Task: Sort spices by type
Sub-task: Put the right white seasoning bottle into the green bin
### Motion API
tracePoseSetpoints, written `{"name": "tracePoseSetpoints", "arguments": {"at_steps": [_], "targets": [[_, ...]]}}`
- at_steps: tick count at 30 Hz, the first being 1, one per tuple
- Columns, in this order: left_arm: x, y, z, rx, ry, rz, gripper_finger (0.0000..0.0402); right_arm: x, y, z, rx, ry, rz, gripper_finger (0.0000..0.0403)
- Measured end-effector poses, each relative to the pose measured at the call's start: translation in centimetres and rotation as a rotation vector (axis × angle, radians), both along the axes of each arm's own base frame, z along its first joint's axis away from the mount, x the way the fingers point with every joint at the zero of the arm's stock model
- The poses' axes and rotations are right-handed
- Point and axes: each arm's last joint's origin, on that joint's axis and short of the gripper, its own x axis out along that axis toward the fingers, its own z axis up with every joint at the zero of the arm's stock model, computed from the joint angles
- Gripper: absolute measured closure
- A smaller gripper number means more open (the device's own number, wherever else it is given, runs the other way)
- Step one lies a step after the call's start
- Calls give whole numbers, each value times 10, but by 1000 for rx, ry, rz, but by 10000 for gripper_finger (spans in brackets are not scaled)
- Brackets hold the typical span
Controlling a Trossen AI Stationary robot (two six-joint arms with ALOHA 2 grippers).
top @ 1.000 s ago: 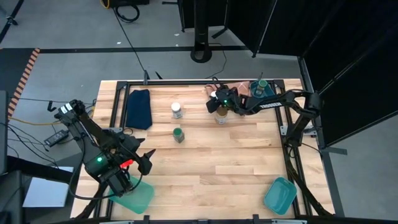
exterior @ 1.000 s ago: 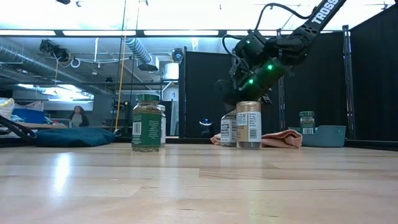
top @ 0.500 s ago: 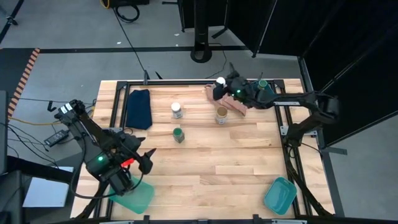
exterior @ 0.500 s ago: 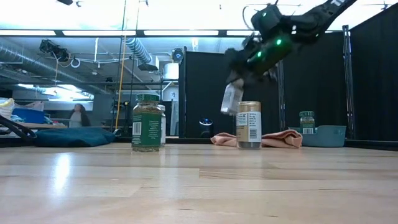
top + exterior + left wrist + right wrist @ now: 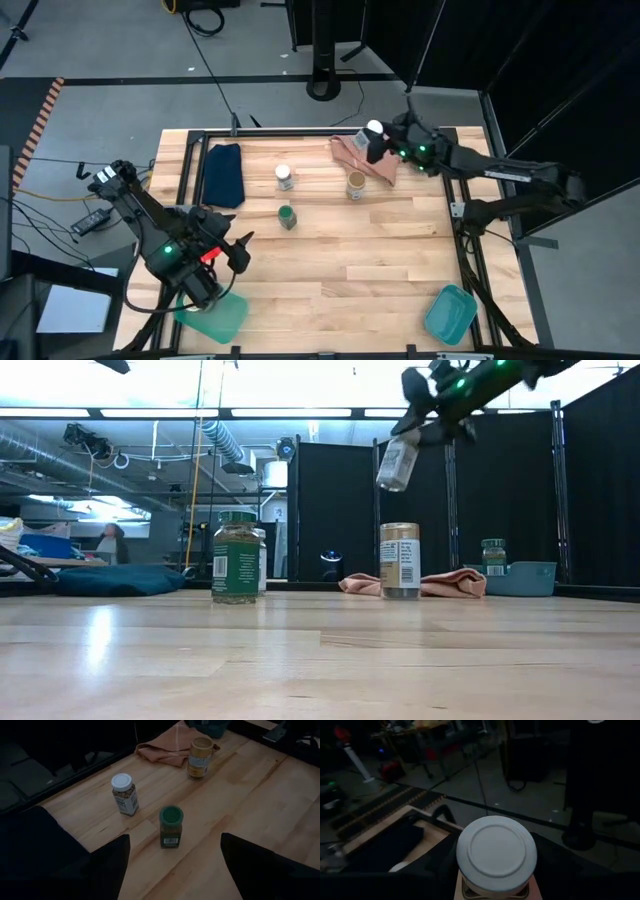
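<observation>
Since a second ago the right gripper (image 5: 381, 147) has lifted the white-lidded spice jar (image 5: 375, 137) off the table, where it stood just beside the tan-lidded jar (image 5: 355, 184) in front of the pink cloth (image 5: 360, 158). It has carried the jar up and toward the table's far right corner, so the jar now hangs tilted, high in the air above the cloth. In the low view the jar (image 5: 397, 461) has risen well above the tan-lidded jar (image 5: 400, 560), and the right arm has drawn up and back. The person (image 5: 108, 544) in the room behind has shifted a little.
</observation>
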Motion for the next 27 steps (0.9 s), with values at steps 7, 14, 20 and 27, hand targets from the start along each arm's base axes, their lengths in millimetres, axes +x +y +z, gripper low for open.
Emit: {"name": "tracePoseSetpoints", "arguments": {"at_steps": [7, 14, 20, 27], "targets": [[5, 6, 0, 0, -1, 33, 85, -20, 36, 14, 42, -19, 110, 193], [10, 13, 0, 21, 19, 57, 85, -32, 75, 14, 146, -12, 255, 193], [17, 23, 0, 55, 57, 74, 85, -37, 116, 6, 274, 18, 410, 193], [21, 30, 0, 57, 63, 108, 85, -52, 172, -4, 362, 42, 500, 193]]}}
